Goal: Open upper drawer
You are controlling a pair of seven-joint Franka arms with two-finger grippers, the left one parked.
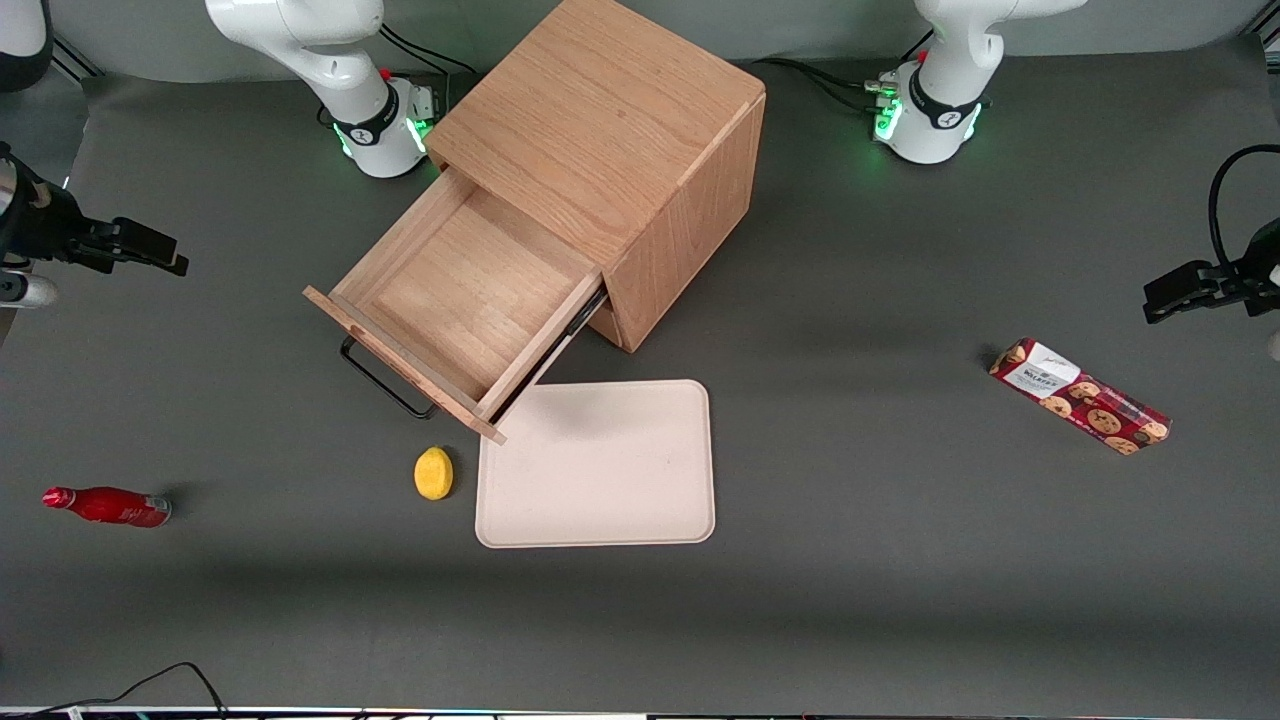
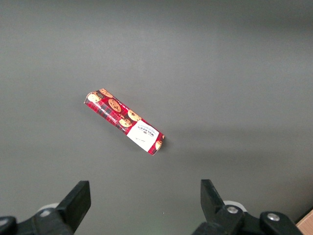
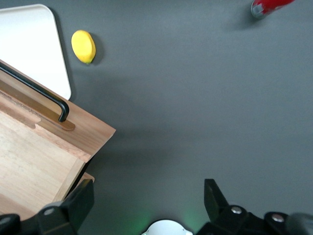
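Note:
The oak cube cabinet [image 1: 610, 140] stands on the grey table. Its upper drawer [image 1: 465, 295] is pulled far out, and its plain-wood tray is empty. The black bar handle [image 1: 385, 385] sits on the drawer's front. The drawer front's corner [image 3: 83, 129] and handle [image 3: 36, 90] also show in the right wrist view. The lower drawer is hidden under the upper one. My right gripper [image 1: 160, 255] is open and empty. It hangs apart from the drawer, toward the working arm's end of the table, its fingers [image 3: 80, 198] spread wide above bare mat.
A beige tray [image 1: 600, 465] lies nearer the front camera than the drawer. A yellow lemon [image 1: 433, 473] lies beside it. A red bottle [image 1: 105, 506] lies toward the working arm's end. A red cookie box [image 1: 1080, 396] lies toward the parked arm's end.

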